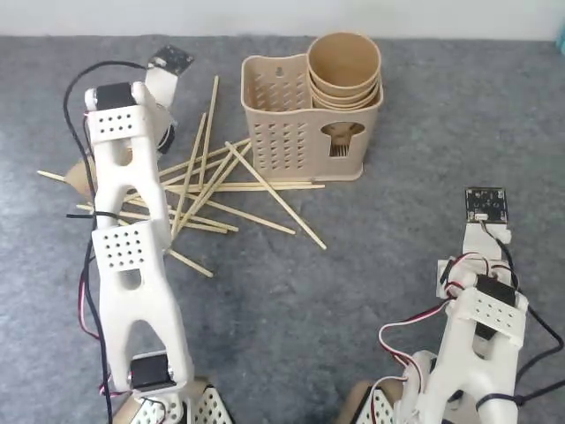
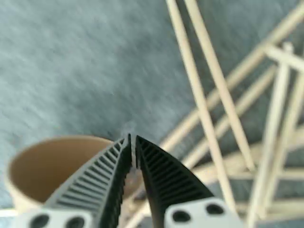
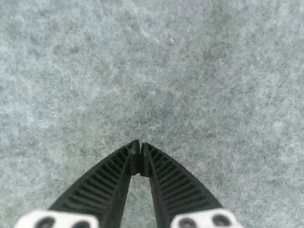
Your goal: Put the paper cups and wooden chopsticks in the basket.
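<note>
Left hand (image 2: 132, 140), closed, hangs over the paper cup (image 2: 47, 164) beside scattered chopsticks (image 2: 196, 95).

I see beige basket (image 1: 282, 141), rows of small holes across walls. Paper cups (image 1: 344, 57) plain tan-brown. Wooden chopsticks (image 1: 274, 185) pale straw. Table cover (image 1: 397, 168) mottled grey. Left gripper (image 2: 132, 140), right gripper (image 3: 140, 145) black, ribbed. Left arm (image 1: 132, 256) white.

White perforated arms (image 1: 132, 291), black ribbed jaws, red and black cables (image 1: 86, 309)
</note>
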